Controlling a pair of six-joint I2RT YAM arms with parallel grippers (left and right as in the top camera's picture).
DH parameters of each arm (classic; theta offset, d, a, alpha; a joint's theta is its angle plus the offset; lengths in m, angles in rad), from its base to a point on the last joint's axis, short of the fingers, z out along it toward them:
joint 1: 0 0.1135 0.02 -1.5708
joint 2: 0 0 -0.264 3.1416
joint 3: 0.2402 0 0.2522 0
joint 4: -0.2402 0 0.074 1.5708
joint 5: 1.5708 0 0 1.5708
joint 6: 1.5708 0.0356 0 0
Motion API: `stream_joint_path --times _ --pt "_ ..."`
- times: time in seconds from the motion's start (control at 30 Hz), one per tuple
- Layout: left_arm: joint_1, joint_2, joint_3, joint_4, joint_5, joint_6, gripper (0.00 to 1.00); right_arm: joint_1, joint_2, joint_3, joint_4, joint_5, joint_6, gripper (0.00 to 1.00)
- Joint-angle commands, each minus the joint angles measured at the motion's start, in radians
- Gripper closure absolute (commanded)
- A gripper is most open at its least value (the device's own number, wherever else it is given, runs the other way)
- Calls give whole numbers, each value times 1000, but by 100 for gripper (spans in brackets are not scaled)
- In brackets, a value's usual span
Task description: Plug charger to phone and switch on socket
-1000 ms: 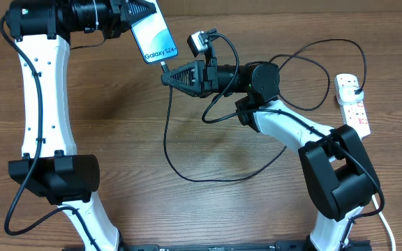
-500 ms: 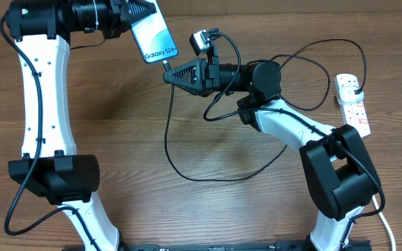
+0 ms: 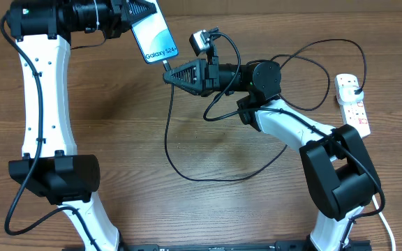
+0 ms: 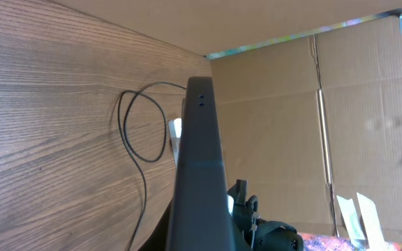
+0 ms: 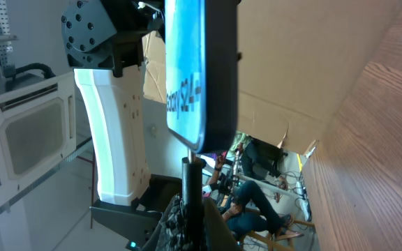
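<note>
While overhead shows socket (image 3: 352, 103), L jaws grip phone (image 3: 153, 33), R jaws charger (image 3: 165, 132).

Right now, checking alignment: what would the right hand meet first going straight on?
The phone, at its lower end; the right hand holds the charger tip just short of it, though contact is unclear.

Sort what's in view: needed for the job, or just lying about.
Job: phone; charger; socket.
Lying about: cardboard boxes in the background.
</note>
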Motion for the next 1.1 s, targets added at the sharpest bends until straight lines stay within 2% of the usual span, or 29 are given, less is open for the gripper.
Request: stream_joint_path --times 0.0,1.07 --pt "-13 -17 6 3 13 12 96 -6 0 31 4 14 -6 96" --pt "-32 -17 6 0 42 28 96 -21 0 31 4 40 -5 96"
